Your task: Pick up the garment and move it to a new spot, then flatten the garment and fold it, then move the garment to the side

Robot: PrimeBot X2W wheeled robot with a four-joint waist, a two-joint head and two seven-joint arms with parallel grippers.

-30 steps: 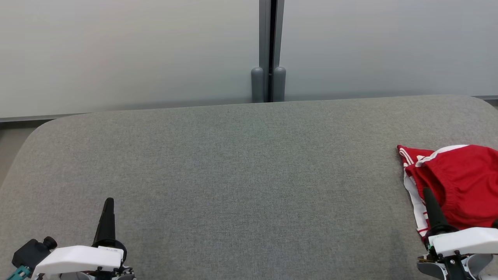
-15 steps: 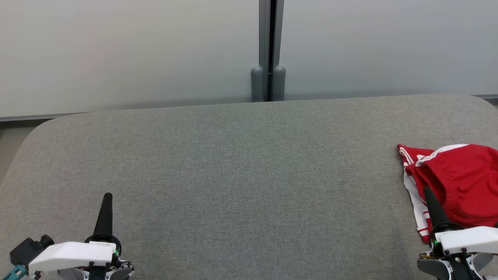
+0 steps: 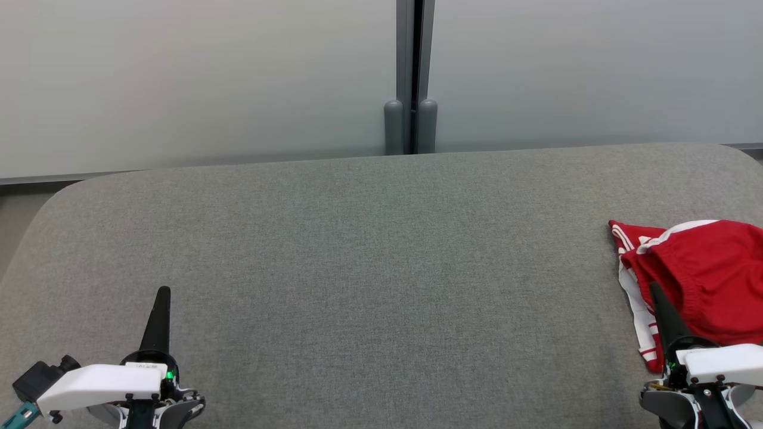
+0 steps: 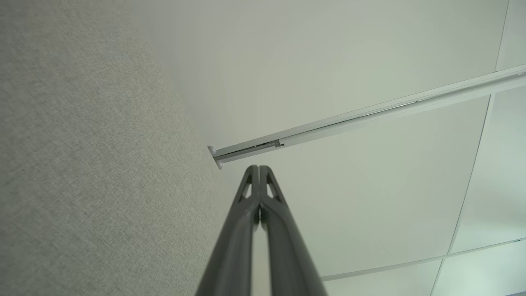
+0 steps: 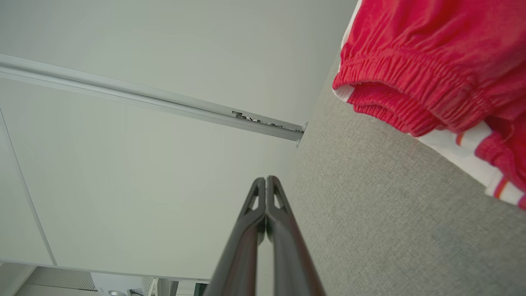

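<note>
The garment [image 3: 700,280] is red with white stripes and an elastic waistband, lying crumpled at the right edge of the grey padded surface [image 3: 381,268]. The right wrist view catches the same garment [image 5: 431,61] at its upper right. My right gripper [image 3: 654,288] is shut, its tip in front of the garment's near left edge in the head view; its fingers [image 5: 266,181] are pressed together with nothing between them. At the lower left my left gripper [image 3: 163,292] is shut and empty over bare surface, far from the garment; its closed fingers [image 4: 258,169] point toward the wall.
Frosted wall panels [image 3: 197,77] rise behind the surface, split by a dark vertical post [image 3: 411,77] with two grey round caps at its foot. The surface has rounded far corners, and a strip of floor [image 3: 18,214] shows at the left.
Both arms have stayed roughly in place near the bottom of the head view; the left fingertip now reaches slightly farther up. The garment has not moved.
</note>
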